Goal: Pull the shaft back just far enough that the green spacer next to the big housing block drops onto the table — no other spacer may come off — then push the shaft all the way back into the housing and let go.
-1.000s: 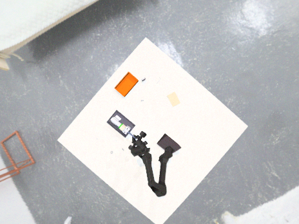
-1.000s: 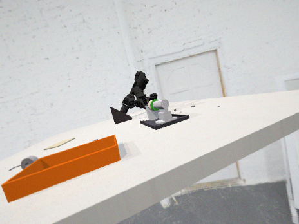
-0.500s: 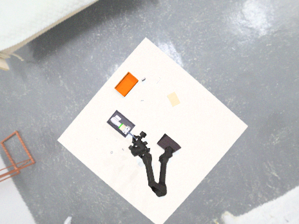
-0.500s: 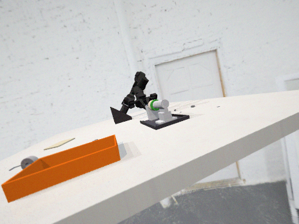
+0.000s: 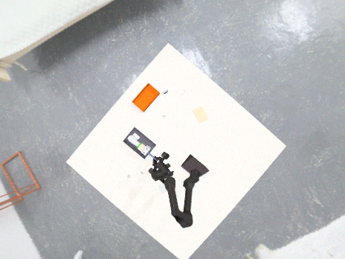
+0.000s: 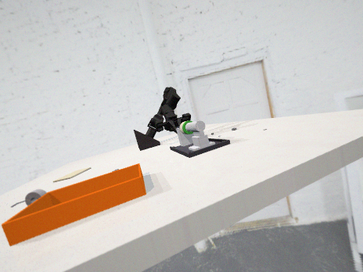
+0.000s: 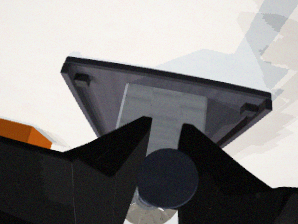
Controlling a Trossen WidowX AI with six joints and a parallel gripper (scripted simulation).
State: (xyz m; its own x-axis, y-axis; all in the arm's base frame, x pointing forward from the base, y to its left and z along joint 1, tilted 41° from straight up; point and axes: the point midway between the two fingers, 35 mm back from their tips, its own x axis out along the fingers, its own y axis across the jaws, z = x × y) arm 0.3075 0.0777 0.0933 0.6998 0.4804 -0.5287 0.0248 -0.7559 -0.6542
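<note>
My gripper [image 5: 156,159] [image 7: 165,129] is shut on the dark blue shaft, whose round end [image 7: 167,178] faces the wrist camera. The shaft [image 5: 151,155] runs from the gripper into the grey upright block [image 5: 146,150] [image 7: 165,102] on the dark tray [image 5: 147,141] [image 6: 180,150] [image 7: 100,100]. Beyond that block a beige spacer [image 5: 143,148] and the green spacer [image 5: 140,146] [image 6: 187,127] sit in line. The green spacer is up beside the white cylindrical part [image 5: 133,141] [image 6: 196,126], above the tray. The shaft inside the parts is hidden.
An orange bin [image 5: 146,97] [image 6: 86,203] [image 7: 25,136] stands beyond the tray. A dark slanted plate [image 5: 194,164] [image 6: 145,141] is near the arm. A beige card [image 5: 200,114] [image 6: 72,174], a grey roll [image 6: 35,197] and small bits lie on the table.
</note>
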